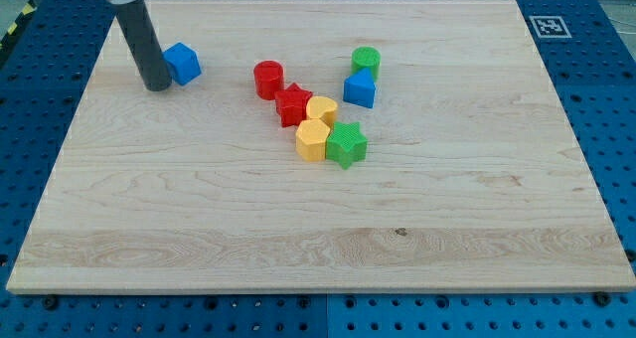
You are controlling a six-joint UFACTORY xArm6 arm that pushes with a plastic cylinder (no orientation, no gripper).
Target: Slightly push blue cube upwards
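The blue cube (183, 64) sits on the wooden board (318, 229) at the view's upper left. My tip (157, 85) rests on the board just left of and slightly below the cube, close to touching its left side. The dark rod rises from the tip toward the view's top left corner.
A cluster lies mid-board: a red cylinder (267, 80), a red star (293, 105), a yellow half-round block (322, 109), a yellow hexagon (312, 140), a green star (347, 144), a second blue block (360, 88) and a green cylinder (366, 62). A marker tag (549, 26) is at the top right.
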